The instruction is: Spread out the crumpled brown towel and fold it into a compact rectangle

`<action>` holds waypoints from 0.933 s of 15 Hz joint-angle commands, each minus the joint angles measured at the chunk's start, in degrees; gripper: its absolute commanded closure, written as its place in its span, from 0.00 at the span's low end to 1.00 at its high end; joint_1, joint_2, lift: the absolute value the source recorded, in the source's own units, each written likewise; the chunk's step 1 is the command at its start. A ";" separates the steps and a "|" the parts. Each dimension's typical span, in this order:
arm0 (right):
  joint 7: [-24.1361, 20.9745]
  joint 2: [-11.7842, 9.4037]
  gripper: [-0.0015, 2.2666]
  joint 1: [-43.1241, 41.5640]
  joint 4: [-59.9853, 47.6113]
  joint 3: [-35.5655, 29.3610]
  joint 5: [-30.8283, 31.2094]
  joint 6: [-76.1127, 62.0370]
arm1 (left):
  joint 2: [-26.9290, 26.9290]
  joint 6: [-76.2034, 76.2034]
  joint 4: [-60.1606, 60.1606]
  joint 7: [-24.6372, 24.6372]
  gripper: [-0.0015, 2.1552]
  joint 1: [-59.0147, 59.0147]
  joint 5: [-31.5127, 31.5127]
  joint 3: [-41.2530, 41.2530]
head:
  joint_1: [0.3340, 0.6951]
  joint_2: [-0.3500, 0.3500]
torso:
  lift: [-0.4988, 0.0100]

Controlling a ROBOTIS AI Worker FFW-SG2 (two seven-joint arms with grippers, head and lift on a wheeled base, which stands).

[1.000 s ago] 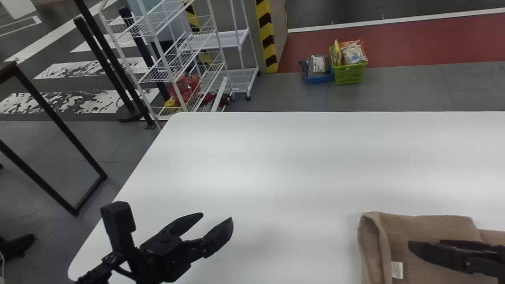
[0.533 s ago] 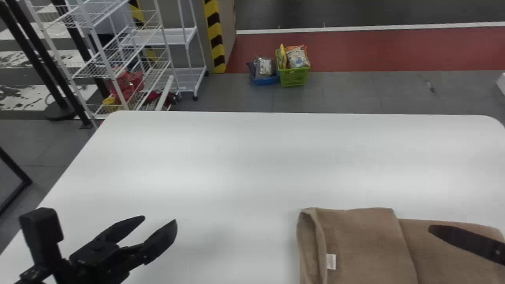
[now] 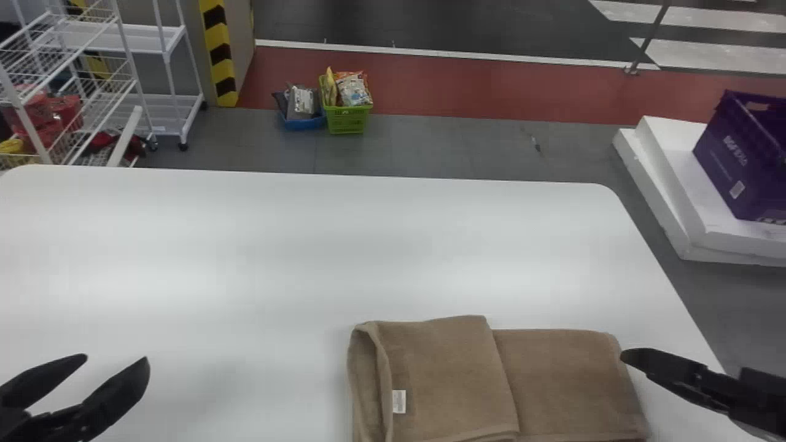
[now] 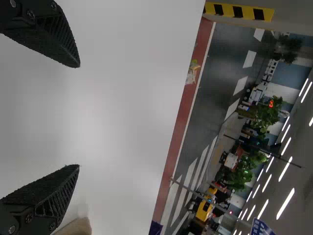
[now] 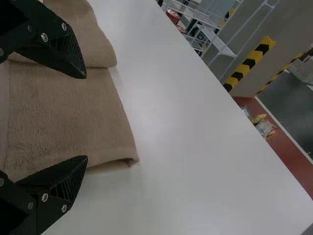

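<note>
The brown towel (image 3: pixel 454 368) lies on the white table, its left part folded over in a thicker layer with a small white label; the right part is lower and flat. At the lower left, apart from the towel, my left gripper (image 3: pixel 113 374) is open and empty. By the towel's right edge is my right gripper (image 3: pixel 632 356). In the left wrist view the left gripper (image 4: pixel 78 116) has widely parted fingers, with a towel corner (image 4: pixel 76 227) near. In the right wrist view the right gripper (image 5: pixel 87 116) is open above the towel (image 5: pixel 63 107), holding nothing.
The white table (image 3: pixel 276 245) has its far right corner beyond the towel. On the floor past it stand a green basket (image 3: pixel 346 119), a wire rack (image 3: pixel 123 80) and, at right, a purple crate (image 3: pixel 737 159) on white blocks.
The head view has swung to the right, so table, towel and left gripper appear farther left. The right gripper has shifted rightward from over the towel to its right edge.
</note>
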 commanded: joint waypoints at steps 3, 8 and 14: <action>0.18 -1.95 0.17 -1.67 3.19 -0.61 1.74 0.41 | -0.15 -0.14 0.00 0.00 0.04 0.00 -0.26 -0.12 | 1.00 0.24 | 0.73; 2.38 -3.36 0.17 -4.57 3.90 5.19 9.91 1.58 | -0.15 0.03 0.26 0.08 0.04 0.09 -0.43 -0.03 | 1.00 0.21 | 0.73; 6.51 -4.85 0.17 -5.97 4.95 9.05 17.12 1.58 | -0.15 -0.14 0.88 -0.18 0.04 -0.35 -0.34 0.50 | 1.00 0.25 | 0.73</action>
